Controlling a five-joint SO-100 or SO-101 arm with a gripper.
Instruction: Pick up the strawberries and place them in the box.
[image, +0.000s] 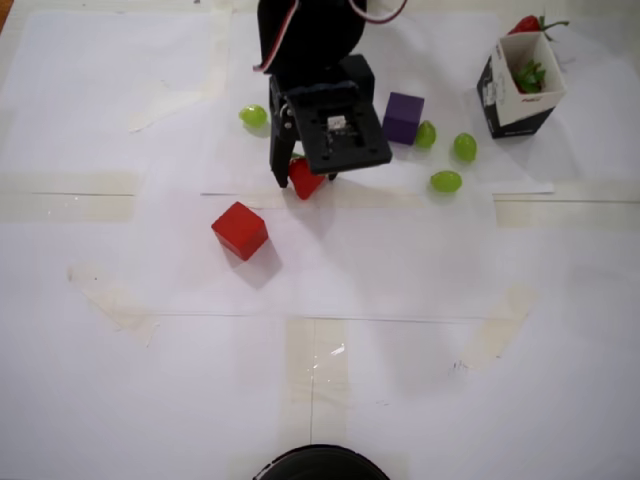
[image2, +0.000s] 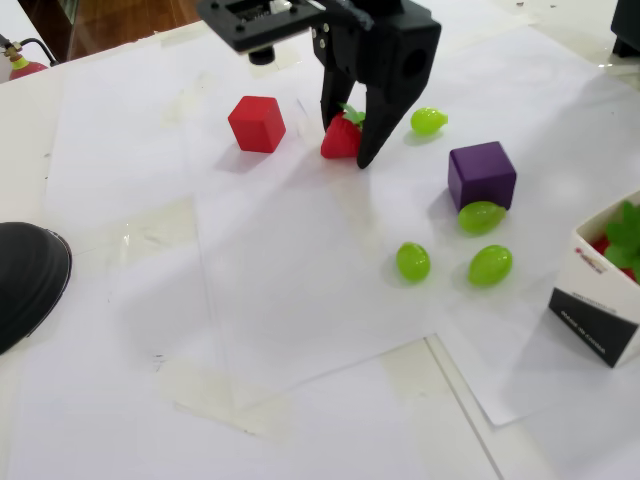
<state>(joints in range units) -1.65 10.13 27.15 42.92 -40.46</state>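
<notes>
We see bare paper toward the box (image: 520, 95), except the purple cube (image: 403, 117) and three grapes (image: 446, 181) between.

A red cube (image2: 257, 123) sits left in the fixed view, a purple cube (image2: 481, 173) right, four green grapes (image2: 412, 261) scattered on the paper-covered tabletop (image2: 300, 350).

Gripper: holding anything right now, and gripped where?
The gripper straddles a strawberry on the paper, fingers at its sides. Whether they are clamped cannot be told.
</notes>
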